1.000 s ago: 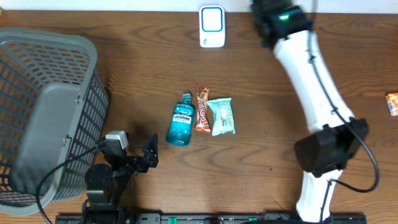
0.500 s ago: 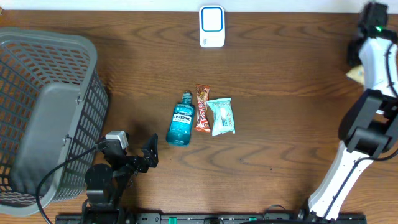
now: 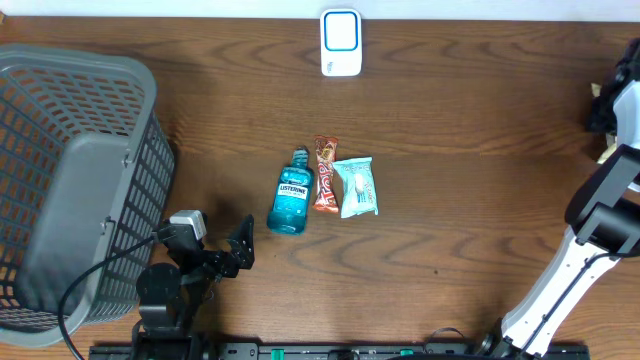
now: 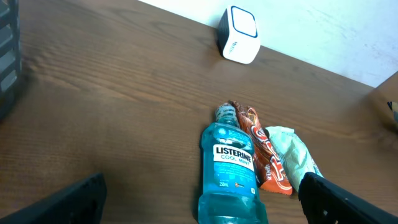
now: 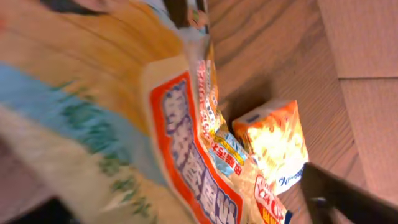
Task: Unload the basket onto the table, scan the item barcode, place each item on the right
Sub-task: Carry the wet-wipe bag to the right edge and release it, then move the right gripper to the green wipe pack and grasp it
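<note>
A blue Listerine bottle [image 3: 291, 204] [image 4: 231, 171], an orange-red snack bar [image 3: 326, 173] [image 4: 264, 152] and a pale green packet [image 3: 355, 187] [image 4: 292, 152] lie side by side mid-table. The white and blue scanner [image 3: 341, 42] [image 4: 239, 42] stands at the far edge. My left gripper [image 3: 240, 255] [image 4: 202, 180] rests open near the bottle's base, holding nothing. My right arm [image 3: 620, 100] is at the far right edge. Its gripper [image 5: 180, 208] has its fingers wide apart, and a large printed snack bag [image 5: 124, 106] fills the space between them, blurred.
A grey mesh basket [image 3: 60, 180] takes up the left side of the table. In the right wrist view a small orange box [image 5: 277, 146] lies on the wood just beyond the bag, close to the table's right edge.
The right arm swung from beside the scanner to the far right edge of the table, and its jaws now stand apart. The left arm and the three middle items stayed still.
</note>
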`<state>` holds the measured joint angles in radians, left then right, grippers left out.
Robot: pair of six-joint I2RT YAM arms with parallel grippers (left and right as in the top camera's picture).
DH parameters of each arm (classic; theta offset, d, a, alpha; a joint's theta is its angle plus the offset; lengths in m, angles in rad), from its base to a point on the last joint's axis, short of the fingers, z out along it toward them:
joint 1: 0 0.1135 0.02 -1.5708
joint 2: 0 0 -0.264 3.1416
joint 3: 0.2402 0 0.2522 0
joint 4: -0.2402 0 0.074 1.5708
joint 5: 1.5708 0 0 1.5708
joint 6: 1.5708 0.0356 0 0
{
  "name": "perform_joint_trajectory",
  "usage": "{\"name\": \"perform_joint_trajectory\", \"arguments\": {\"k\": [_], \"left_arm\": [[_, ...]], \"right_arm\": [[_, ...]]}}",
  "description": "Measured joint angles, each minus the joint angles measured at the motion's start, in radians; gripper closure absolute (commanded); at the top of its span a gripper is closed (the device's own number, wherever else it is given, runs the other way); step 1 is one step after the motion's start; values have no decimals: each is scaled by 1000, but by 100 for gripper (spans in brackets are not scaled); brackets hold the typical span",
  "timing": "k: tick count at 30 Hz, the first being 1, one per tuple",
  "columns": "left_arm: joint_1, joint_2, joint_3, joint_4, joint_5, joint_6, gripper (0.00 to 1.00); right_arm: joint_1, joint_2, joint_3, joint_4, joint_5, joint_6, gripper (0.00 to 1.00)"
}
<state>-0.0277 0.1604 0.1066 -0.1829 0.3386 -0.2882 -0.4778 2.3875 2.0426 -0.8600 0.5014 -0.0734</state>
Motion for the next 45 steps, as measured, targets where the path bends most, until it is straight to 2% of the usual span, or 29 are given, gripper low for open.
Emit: {"name": "perform_joint_trajectory", "arguments": {"k": [5,11,18,23,25,27,31,37,41,45], "left_arm": [[0,0,0,0,0,0,2],[0,0,0,0,0,0,2],[0,0,0,0,0,0,2],[0,0,0,0,0,0,2],[0,0,0,0,0,0,2],[0,0,0,0,0,0,2],[0,0,0,0,0,0,2],[0,0,0,0,0,0,2],[0,0,0,0,0,0,2],[0,0,0,0,0,0,2]], "right_arm": [[7,-28,0,-21,-68,58,1],[109,-230,-2,-41,-291,115,1],[375,-507,26,-154,-483,235,1],[609,-508,26,-257,-528,300,1],[692,-480,13,-275,-556,312,15],[780,-445,-13,-290,-572,316,20],[919,-372,-63,-328,-541,340,18],[1085,-292,-141,-359,-344,448,14],[1167,-261,-201,-351,-237,495,17],[1215,-224,-267,-351,-159,564,26]]}}
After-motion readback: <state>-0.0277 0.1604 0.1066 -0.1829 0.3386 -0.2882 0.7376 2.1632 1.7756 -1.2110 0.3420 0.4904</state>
